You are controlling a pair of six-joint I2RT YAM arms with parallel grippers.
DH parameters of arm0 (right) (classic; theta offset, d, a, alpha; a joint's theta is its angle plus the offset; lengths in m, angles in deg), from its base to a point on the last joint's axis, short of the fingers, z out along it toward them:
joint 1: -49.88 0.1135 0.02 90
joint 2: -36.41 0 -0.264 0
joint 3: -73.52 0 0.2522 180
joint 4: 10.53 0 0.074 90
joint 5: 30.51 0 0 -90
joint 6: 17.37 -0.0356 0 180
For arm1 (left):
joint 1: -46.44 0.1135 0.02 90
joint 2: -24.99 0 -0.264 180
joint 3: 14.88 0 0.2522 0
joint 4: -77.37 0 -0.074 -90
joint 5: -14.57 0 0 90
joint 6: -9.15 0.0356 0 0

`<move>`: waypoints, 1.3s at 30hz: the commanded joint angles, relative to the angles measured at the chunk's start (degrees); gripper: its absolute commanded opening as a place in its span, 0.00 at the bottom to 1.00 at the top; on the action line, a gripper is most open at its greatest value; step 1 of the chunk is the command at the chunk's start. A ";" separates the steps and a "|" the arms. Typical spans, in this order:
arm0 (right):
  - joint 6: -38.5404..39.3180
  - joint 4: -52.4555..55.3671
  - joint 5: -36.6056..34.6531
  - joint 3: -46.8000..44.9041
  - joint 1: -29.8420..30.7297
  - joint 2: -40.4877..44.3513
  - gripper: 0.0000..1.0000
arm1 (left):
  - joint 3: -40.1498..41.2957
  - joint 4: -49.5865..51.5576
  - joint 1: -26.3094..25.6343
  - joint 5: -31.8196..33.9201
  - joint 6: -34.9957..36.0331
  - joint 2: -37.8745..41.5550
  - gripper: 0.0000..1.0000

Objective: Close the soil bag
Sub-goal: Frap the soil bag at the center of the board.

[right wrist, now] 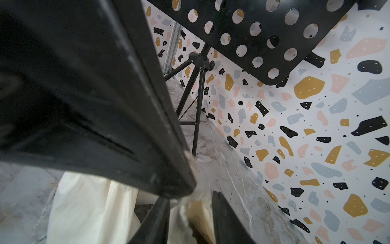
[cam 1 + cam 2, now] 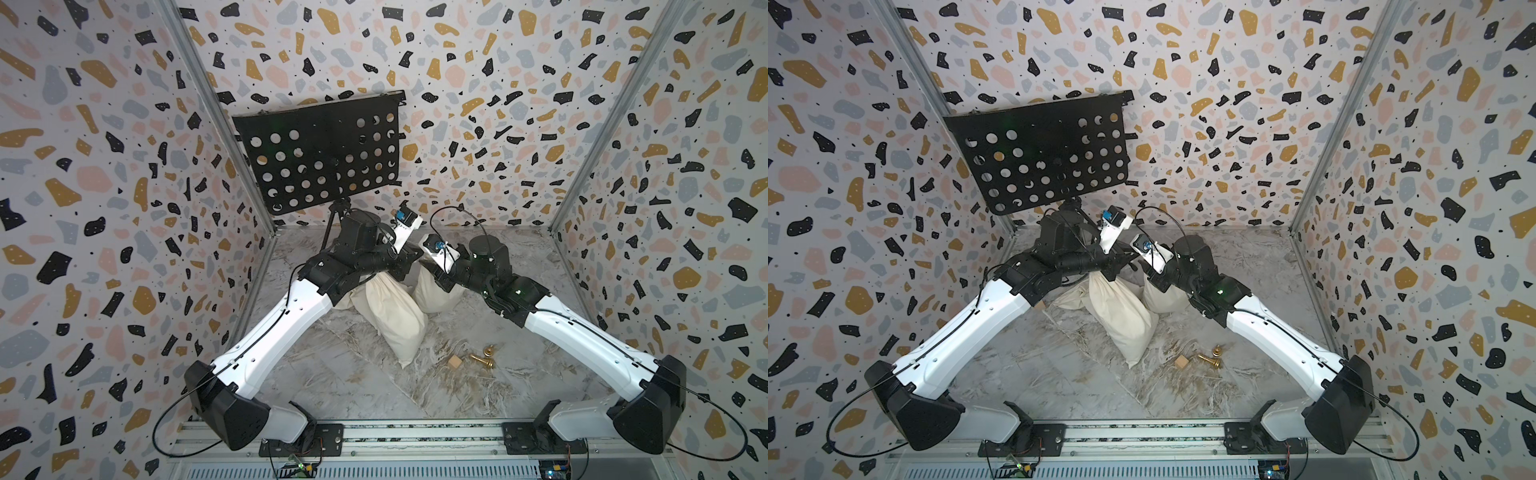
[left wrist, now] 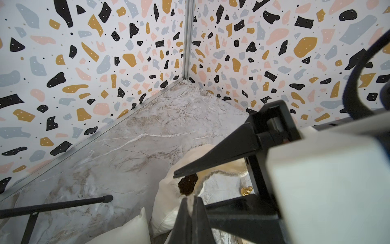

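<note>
My left gripper (image 3: 191, 199) is pinched tight on the cream rim of the soil bag (image 3: 166, 200), dark soil (image 3: 187, 183) showing in its mouth. The right gripper (image 3: 190, 191) straddles that mouth, jaws apart, with a gold chess piece (image 3: 245, 191) beyond on the marble table (image 3: 147, 131).

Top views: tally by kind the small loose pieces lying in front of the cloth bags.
gold chess pieces: 2
wooden cube: 1
Total: 3
</note>
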 commanded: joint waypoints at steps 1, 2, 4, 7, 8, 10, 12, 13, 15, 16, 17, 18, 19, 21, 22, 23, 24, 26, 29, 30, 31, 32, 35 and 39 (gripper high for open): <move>-1.97 -0.94 -0.76 3.04 0.56 -0.57 0.31 | -0.23 -6.72 -0.38 -2.17 -0.55 3.11 0.00; -2.56 -0.22 -0.54 3.95 0.58 -1.07 0.27 | -0.04 -7.09 -0.37 -2.45 -0.61 3.48 0.00; -3.31 2.37 -0.54 5.76 0.67 -2.44 0.19 | 1.16 -8.53 -0.37 -2.91 -0.96 4.54 0.00; -2.28 4.15 -6.17 4.17 0.55 -2.63 0.11 | 2.72 -9.66 -0.28 0.71 -1.48 7.87 0.00; -1.33 3.71 -9.37 2.44 0.29 -2.18 0.10 | 2.98 -9.56 -0.28 3.14 -1.69 9.13 0.00; -0.15 2.92 -13.52 -1.48 -1.47 -1.60 0.09 | 3.47 -9.25 -0.01 7.99 -2.18 11.75 0.00; -0.54 4.14 -15.22 -4.47 -4.83 -1.52 0.09 | 3.88 -9.66 0.83 11.46 -3.46 14.60 0.00; -0.70 4.46 -16.19 -6.15 -6.64 -1.52 0.10 | 4.13 -9.90 1.56 12.51 -4.38 15.94 0.00; -0.56 4.34 -18.26 -9.45 -9.80 -1.89 0.11 | 4.53 -11.00 3.29 13.99 -5.98 18.33 0.00; -0.55 4.27 -19.52 -10.78 -11.28 -2.27 0.13 | 4.51 -11.30 4.17 14.35 -6.69 19.34 0.00; -0.57 4.20 -20.46 -11.75 -12.75 -2.81 0.14 | 4.29 -11.37 5.04 14.68 -7.06 20.03 0.00; -0.60 4.05 -21.74 -12.48 -13.86 -3.43 0.16 | 3.92 -11.19 5.55 15.34 -7.32 20.63 0.00; -0.63 3.86 -22.94 -12.92 -14.84 -4.27 0.17 | 3.34 -10.64 6.04 16.38 -7.17 20.90 0.00; -0.72 4.06 -24.70 -12.84 -16.30 -5.98 0.19 | 2.17 -8.71 6.36 18.17 -6.42 21.07 0.00; -0.60 4.41 -24.88 -12.43 -16.59 -6.57 0.21 | 1.81 -8.20 6.46 18.39 -6.25 21.07 0.00; -0.56 4.63 -24.89 -12.01 -16.73 -7.02 0.21 | 1.63 -7.84 6.44 18.55 -6.18 21.00 0.00; -0.67 4.93 -24.05 -11.65 -16.75 -7.09 0.22 | 1.71 -7.74 6.44 18.49 -6.17 20.92 0.00; -1.23 5.68 -19.84 -10.82 -16.64 -6.02 0.25 | 2.11 -7.66 6.52 17.83 -6.64 20.52 0.00; -1.60 5.87 -13.13 -9.73 -15.00 -3.01 0.33 | 2.59 -7.53 6.50 14.94 -7.85 18.07 0.00; -1.60 5.43 -11.88 -9.49 -13.99 -1.80 0.35 | 2.69 -7.80 6.55 13.74 -8.56 17.17 0.00; -1.49 5.11 -10.29 -9.08 -12.79 -0.83 0.37 | 2.88 -8.22 6.56 12.61 -9.10 16.09 0.00; -1.19 4.98 -9.12 -8.46 -11.43 -0.02 0.40 | 2.91 -8.68 6.52 11.01 -10.01 15.08 0.00; -0.16 4.67 -7.41 -6.27 -7.10 2.63 0.49 | 2.51 -9.72 6.53 8.17 -11.78 12.58 0.00; -1.02 1.93 -7.03 -4.04 -1.85 4.51 0.62 | 2.25 -9.79 6.46 7.15 -12.30 11.01 0.00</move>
